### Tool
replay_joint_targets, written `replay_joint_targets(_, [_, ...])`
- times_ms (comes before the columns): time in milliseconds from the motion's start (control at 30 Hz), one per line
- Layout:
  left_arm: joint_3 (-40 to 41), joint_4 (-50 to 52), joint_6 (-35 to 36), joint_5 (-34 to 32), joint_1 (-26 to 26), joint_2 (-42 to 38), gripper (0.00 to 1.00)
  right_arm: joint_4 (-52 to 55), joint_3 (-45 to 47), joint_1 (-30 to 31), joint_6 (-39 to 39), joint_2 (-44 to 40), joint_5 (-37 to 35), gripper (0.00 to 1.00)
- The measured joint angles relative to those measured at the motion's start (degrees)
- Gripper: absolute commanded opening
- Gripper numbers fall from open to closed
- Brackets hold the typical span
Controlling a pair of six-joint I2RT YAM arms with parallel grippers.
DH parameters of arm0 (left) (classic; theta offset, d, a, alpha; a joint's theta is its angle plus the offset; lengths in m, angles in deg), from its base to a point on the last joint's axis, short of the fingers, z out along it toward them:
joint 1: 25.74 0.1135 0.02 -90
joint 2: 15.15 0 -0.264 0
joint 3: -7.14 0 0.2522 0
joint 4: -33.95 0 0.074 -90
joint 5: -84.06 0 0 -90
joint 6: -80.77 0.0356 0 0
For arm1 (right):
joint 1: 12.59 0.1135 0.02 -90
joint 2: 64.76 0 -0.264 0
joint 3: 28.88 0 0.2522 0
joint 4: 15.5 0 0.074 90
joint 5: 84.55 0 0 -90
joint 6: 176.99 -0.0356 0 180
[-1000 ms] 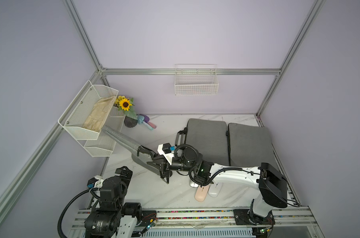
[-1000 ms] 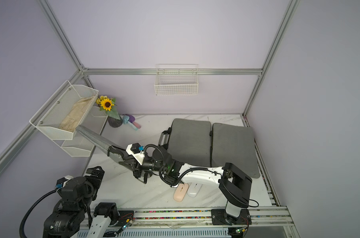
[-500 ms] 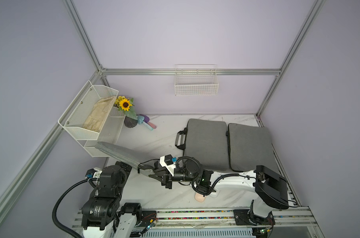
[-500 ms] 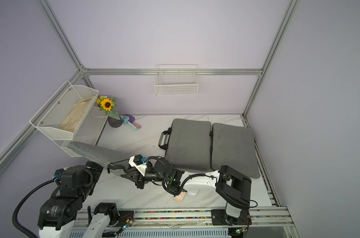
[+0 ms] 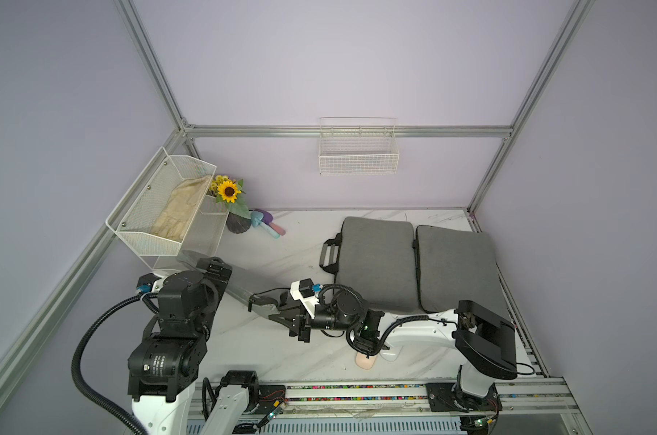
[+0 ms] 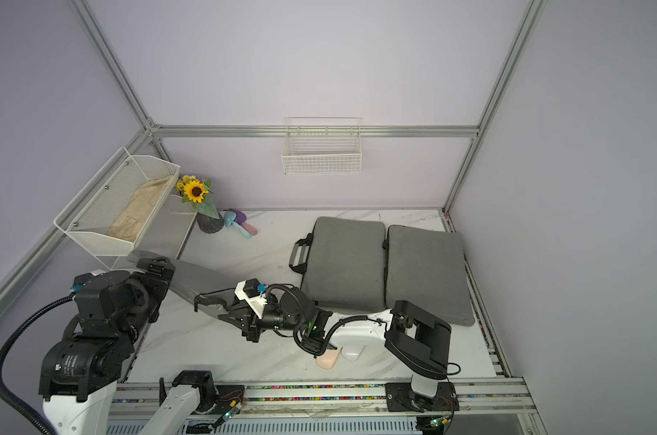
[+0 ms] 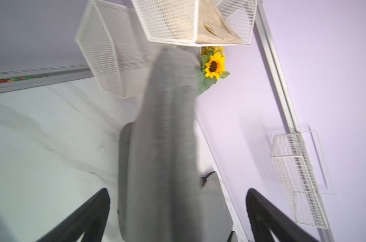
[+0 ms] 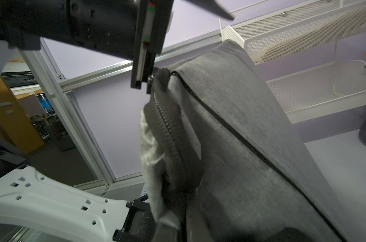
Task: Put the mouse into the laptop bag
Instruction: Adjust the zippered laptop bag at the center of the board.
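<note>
Pink oval mouse (image 6: 328,359) lies on the white marbled surface (image 6: 214,350) near its front edge. It sits under my right forearm, with a white mouse (image 6: 353,353) just beside it. Both are behind my right pincer (image 5: 266,306), towards my base, and well apart from it.

That right pincer is clamped together on the near end of a slim grey fabric bag with a black zipper (image 5: 244,280). The bag is held tilted, and its far end reaches towards the white mesh rack (image 5: 150,211). In my right wrist view the zipper is partly undone along the bag (image 8: 240,125), showing a pale fleecy lining. Neither mouse is in the bag.

My left pincer (image 7: 176,191) stands fully apart, with the bag (image 7: 167,125) running lengthwise between its black fingers (image 7: 89,209). I cannot tell whether they touch the cloth. In a top view this pincer (image 5: 217,268) sits at the bag's far half, just in front of the rack.

Farther out, a beige glove (image 5: 180,211) lies in the rack's upper tier, and a sunflower (image 5: 228,191) in a dark pot stands beside the rack. To my right, two larger grey padded panels (image 5: 375,263) lie flat side by side on the surface, with black handles on one of them.
</note>
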Motion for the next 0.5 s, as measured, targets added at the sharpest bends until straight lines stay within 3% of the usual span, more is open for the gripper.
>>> replay_joint_targets(267, [-0.09,-8.31,2.34,9.90,0.35,12.52,1.00,0.22,-1.31,0.37,-2.71,2.67,-5.25,0.00])
replay_joint_targets(500, [-1.53,-7.82,5.03,9.20,0.33,14.36,1.00,1.70,-4.98,1.01,-6.49,6.25,-6.54,0.00])
